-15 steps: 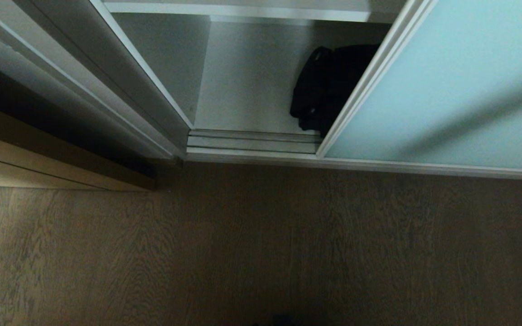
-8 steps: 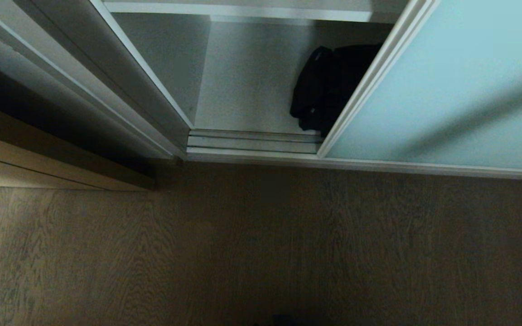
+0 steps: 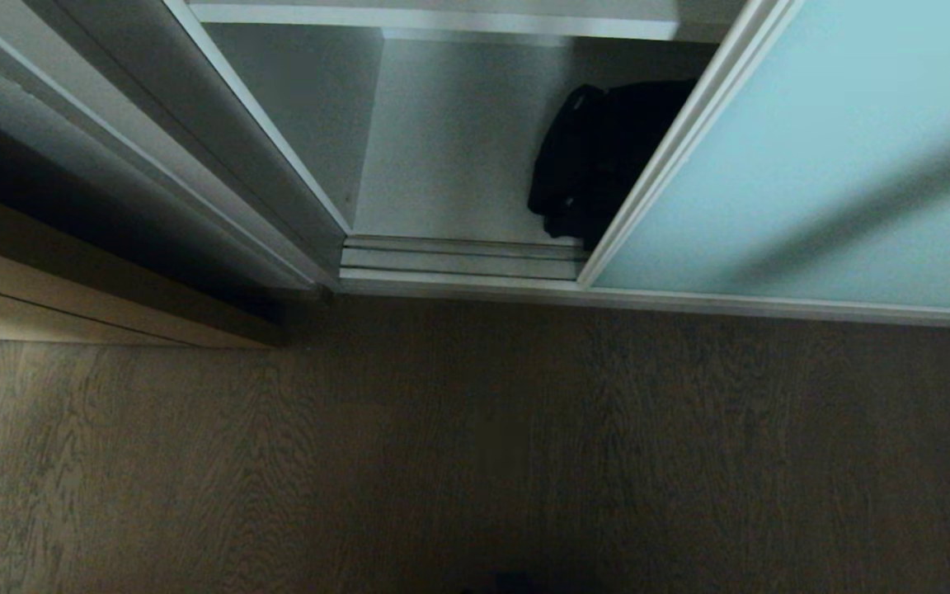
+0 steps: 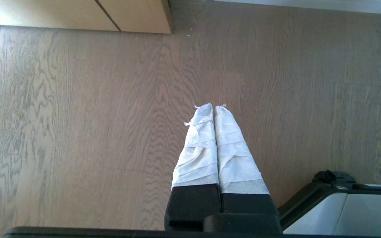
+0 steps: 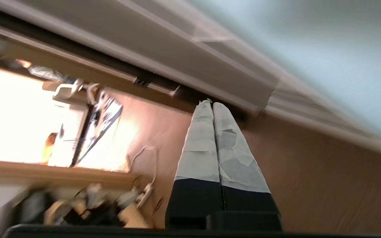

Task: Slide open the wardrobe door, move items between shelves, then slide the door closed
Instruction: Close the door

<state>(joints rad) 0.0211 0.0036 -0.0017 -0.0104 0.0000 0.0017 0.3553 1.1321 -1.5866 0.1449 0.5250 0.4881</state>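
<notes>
Right gripper [image 5: 213,105], clenched and empty, above the wooden floor [image 3: 475,445] near the wardrobe. Left gripper [image 4: 214,107], likewise clenched, over the floor. Sliding wardrobe door [image 3: 821,165] partly open at right; black bag [image 3: 590,157] on the bottom shelf [image 3: 442,190], partly behind the door's edge.

The sliding wardrobe door [image 3: 813,165] is hiding the right part of the black bag [image 3: 599,157] and is running off the head view's right edge. Blurred clutter [image 5: 78,201] in the right wrist view is perhaps cables.
</notes>
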